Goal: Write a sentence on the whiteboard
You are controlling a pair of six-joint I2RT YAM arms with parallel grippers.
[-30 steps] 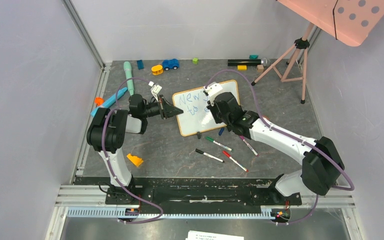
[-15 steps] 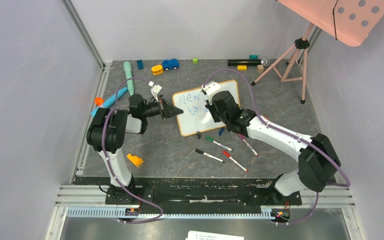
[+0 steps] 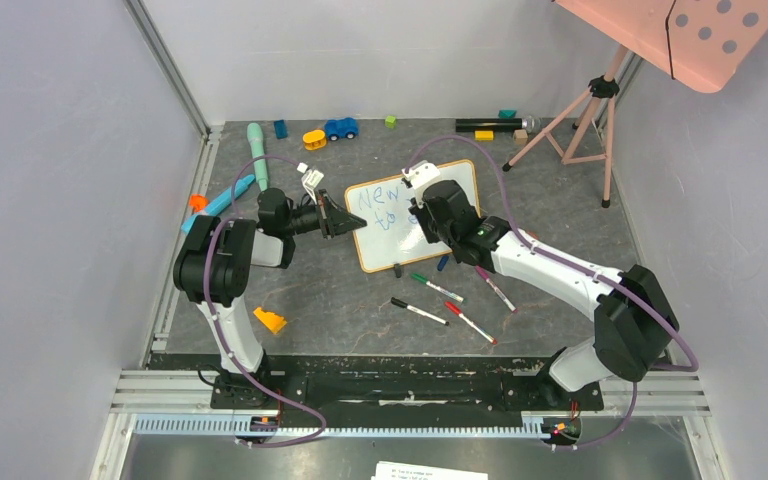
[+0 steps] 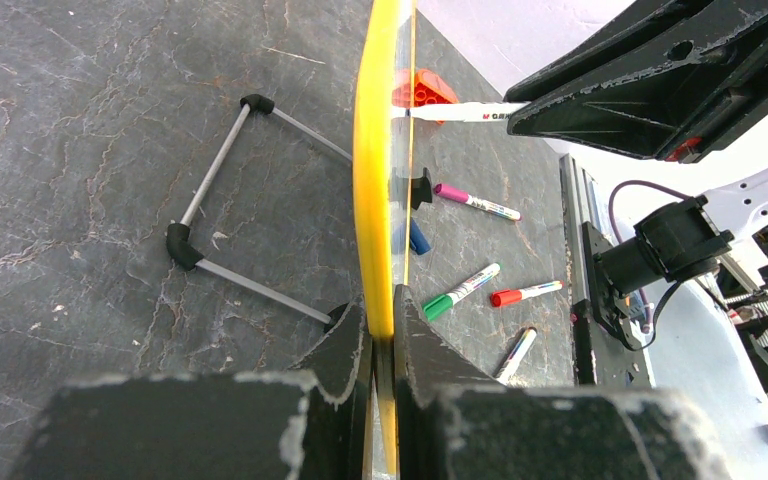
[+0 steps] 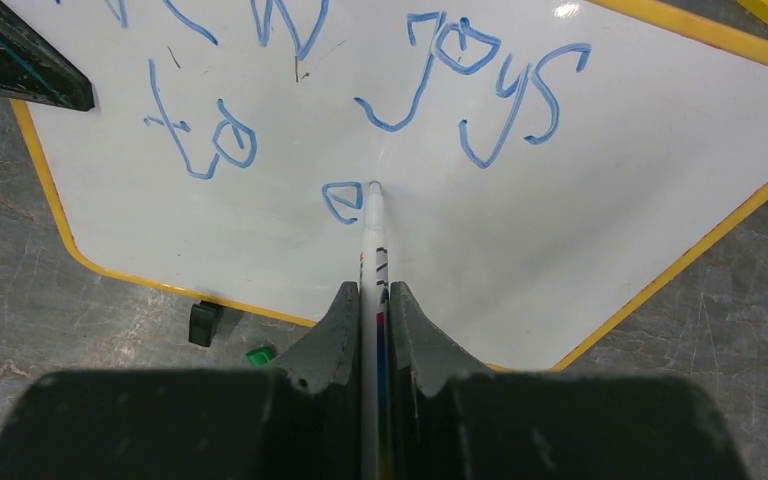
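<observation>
The whiteboard (image 3: 375, 243), white with a yellow-orange frame, stands tilted at the middle of the table. My left gripper (image 3: 350, 224) is shut on its left edge; in the left wrist view the frame (image 4: 384, 150) runs straight between the fingers (image 4: 345, 340). My right gripper (image 5: 373, 292) is shut on a white marker (image 5: 371, 240), whose tip touches the board just right of a small blue "e". The sentence (image 5: 392, 127) reads "New joys" above "to e" in blue. From above, the right gripper (image 3: 422, 214) covers the board's right half.
Green (image 3: 436, 288), black (image 3: 418, 311), red (image 3: 470, 323) and pink (image 3: 497, 291) markers lie in front of the board. A tripod (image 3: 585, 115) holds a pink dotted panel (image 3: 700, 35) at back right. Toys line the back wall, and an orange wedge (image 3: 270, 320) lies near the left base.
My right gripper has shifted slightly left over the board with the marker. The left gripper and the board have not moved.
</observation>
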